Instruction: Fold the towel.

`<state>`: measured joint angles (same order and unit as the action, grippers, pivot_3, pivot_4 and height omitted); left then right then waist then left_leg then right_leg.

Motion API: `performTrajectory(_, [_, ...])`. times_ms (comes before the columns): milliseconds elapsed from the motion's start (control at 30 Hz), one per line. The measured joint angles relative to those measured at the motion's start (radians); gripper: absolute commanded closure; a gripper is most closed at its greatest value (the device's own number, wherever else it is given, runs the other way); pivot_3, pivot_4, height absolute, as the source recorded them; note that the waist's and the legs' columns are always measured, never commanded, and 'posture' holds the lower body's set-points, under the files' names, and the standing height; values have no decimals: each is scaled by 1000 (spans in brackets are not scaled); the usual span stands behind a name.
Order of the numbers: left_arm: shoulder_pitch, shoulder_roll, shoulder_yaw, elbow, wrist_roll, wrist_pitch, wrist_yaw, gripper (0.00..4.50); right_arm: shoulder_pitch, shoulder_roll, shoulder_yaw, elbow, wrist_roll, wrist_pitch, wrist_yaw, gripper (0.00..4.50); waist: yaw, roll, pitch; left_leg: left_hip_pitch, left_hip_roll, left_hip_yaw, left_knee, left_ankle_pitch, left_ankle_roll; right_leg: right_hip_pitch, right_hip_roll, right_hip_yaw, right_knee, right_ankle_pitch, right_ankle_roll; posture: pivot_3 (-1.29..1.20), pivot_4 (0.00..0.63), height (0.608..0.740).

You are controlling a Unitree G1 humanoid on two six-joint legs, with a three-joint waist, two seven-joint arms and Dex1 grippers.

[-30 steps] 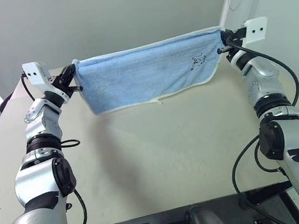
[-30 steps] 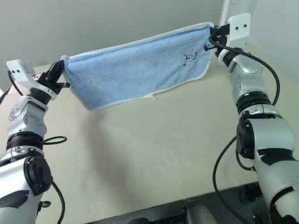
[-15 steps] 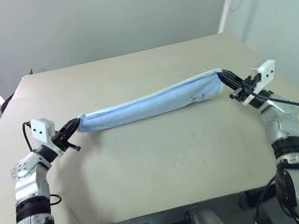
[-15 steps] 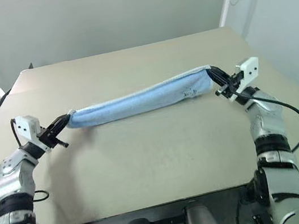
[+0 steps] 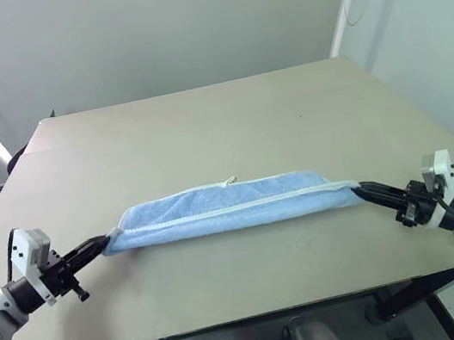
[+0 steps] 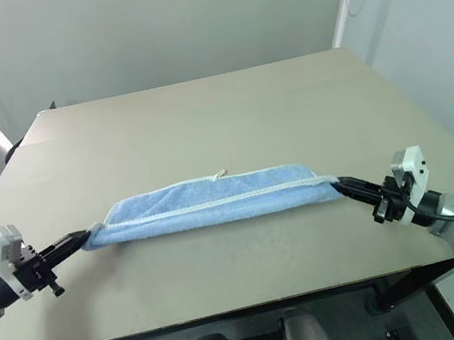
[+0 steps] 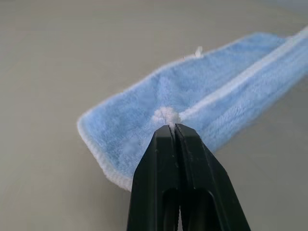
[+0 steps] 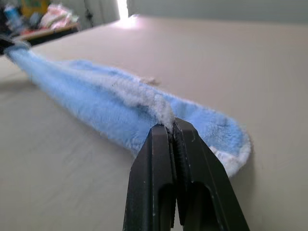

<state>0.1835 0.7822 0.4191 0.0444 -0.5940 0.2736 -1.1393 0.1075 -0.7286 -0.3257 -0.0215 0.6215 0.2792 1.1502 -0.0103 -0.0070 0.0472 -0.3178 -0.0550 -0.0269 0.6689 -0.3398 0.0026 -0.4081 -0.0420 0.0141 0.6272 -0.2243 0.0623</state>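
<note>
The room is evenly and softly lit, with a bright strip of light glaring at nine o'clock in both eye views. The table [image 5: 230,134] shows no harsh glare; the towel [image 5: 229,207] casts only a thin, soft shadow along its near edge. Both eye views are sharp across the table (straight edges bow slightly toward the corners). In the right wrist view a blown-out bright patch sits at twelve o'clock, and the far clutter at eleven o'clock is blurred.
</note>
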Motion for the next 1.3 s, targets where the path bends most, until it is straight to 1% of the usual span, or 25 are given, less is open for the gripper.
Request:
performTrajectory(67, [39, 6, 1, -10, -4, 10, -18, 4486, 23, -23, -2, -13, -1, 10, 15, 4500, 0, 0, 0, 3, 0, 0, 0, 0, 0, 4, 0, 0, -1, 0, 0, 0, 0, 740])
performTrajectory(167, [29, 5, -6, 8, 2, 19, -21, 4486, 3, -32, 2, -13, -8, 26, 11, 4500, 0, -4, 2, 3, 1, 0, 0, 0, 0, 5, 0, -1, -1, 0, 0, 0, 0, 740])
performTrajectory(233, [-22, 5, -22, 47, 20, 17, -14, 4486, -39, -34, 17, -12, -21, 39, 0, 4500, 0, -4, 2, 3, 1, 0, 0, 0, 0, 4, 0, -2, -1, 0, 0, 0, 0, 740])
performTrajectory(367, [-183, -12, -57, 168, 57, 11, 24, 4486, -170, -25, 90, 46, -71, 55, -43, 4500, 1, -5, 1, 2, 1, 0, 0, 0, 0, 1, 0, -2, 0, 1, 1, 0, 0, 740])
performTrajectory(400, [-213, -13, -68, 200, 69, 9, 30, 4486, -205, -11, 103, 72, -85, 55, -56, 4500, 0, -5, 1, 3, 1, 0, 0, 0, 0, -1, 0, -2, 0, 3, 3, 0, 0, 740])
performTrajectory(467, [-262, -26, -93, 248, 90, 1, 35, 4486, -261, 16, 127, 133, -119, 38, -91, 4500, -1, -6, 0, 0, 1, 0, 0, 0, 0, -6, 0, -2, 0, 5, 2, 0, 0, 740])
performTrajectory(567, [-331, -67, -124, 334, 121, -26, 52, 4486, -351, 49, 187, 277, -229, -13, -168, 4500, 1, -7, 0, -6, 0, 1, 0, 0, 0, -13, -2, -2, 1, 6, 2, 0, 0, 740])
performTrajectory(633, [-371, -84, -133, 392, 139, -47, 63, 4486, -398, 69, 206, 361, -275, -40, -204, 4500, 2, -7, 0, -9, 0, 1, 0, 0, 0, -17, -2, -2, 2, 6, 2, 0, 0, 740])
performTrajectory(767, [-447, -110, -137, 491, 170, -99, 88, 4486, -476, 102, 225, 486, -335, -102, -254, 4500, 2, -7, -1, -11, 0, 0, -1, 0, 0, -19, -2, -2, 2, 7, 1, 0, 0, 740])
performTrajectory(867, [-481, -118, -144, 533, 185, -126, 97, 4486, -527, 120, 243, 567, -376, -122, -290, 4500, -1, -7, -1, -11, 0, 1, -1, 0, 0, -18, -2, -2, 2, 7, 1, 0, 0, 740])
performTrajectory(1000, [-503, -130, -160, 590, 200, -153, 101, 4486, -549, 126, 269, 637, -413, -140, -299, 4500, -1, -7, -1, -11, 0, 1, -1, 0, 0, -19, -2, -2, 2, 7, 1, 0, 0, 740])
performTrajectory(1033, [-509, -135, -161, 608, 204, -155, 105, 4500, -550, 129, 270, 645, -413, -142, -297, 4271, -1, -7, -1, -11, 0, 1, -1, 0, 0, -19, -2, -2, 3, 7, 1, 0, 0, 740])
performTrajectory(1067, [-513, -138, -161, 629, 211, -159, 112, 4145, -553, 135, 270, 653, -413, -145, -295, 3987, -2, -7, -1, -11, 0, 1, -1, 0, 0, -19, -2, -2, 3, 7, 1, 0, 0, 740])
performTrajectory(1100, [-516, -140, -162, 642, 213, -162, 117, 4007, -554, 139, 270, 656, -413, -146, -294, 3800, -2, -7, -1, -11, 0, 1, -1, 0, 0, -19, -2, -2, 3, 7, 1, 0, 0, 740])
performTrajectory(1133, [-519, -140, -162, 659, 215, -168, 123, 3770, -555, 141, 268, 657, -411, -144, -294, 3454, -2, -7, -1, -11, 0, 1, -1, 0, 0, -19, -2, -2, 3, 7, 1, 0, 0, 740])
performTrajectory(1167, [-525, -141, -161, 676, 216, -173, 131, 3496, -558, 143, 265, 657, -409, -137, -291, 3192, -2, -7, -1, -10, 0, 1, -1, 0, 0, -19, -2, -2, 3, 7, 1, 0, 0, 740])
performTrajectory(1233, [-543, -141, -161, 706, 219, -181, 143, 2702, -568, 154, 256, 657, -400, -131, -289, 2379, -1, -7, -1, -10, 0, 0, -1, 0, 0, -19, -2, -2, 3, 7, 1, 0, 0, 740])
performTrajectory(1300, [-567, -144, -161, 738, 228, -204, 162, 2032, -585, 165, 243, 657, -395, -123, -291, 1723, -1, -7, -1, -10, 0, 0, -1, 0, 0, -19, -2, -2, 3, 7, 1, 0, 0, 740])
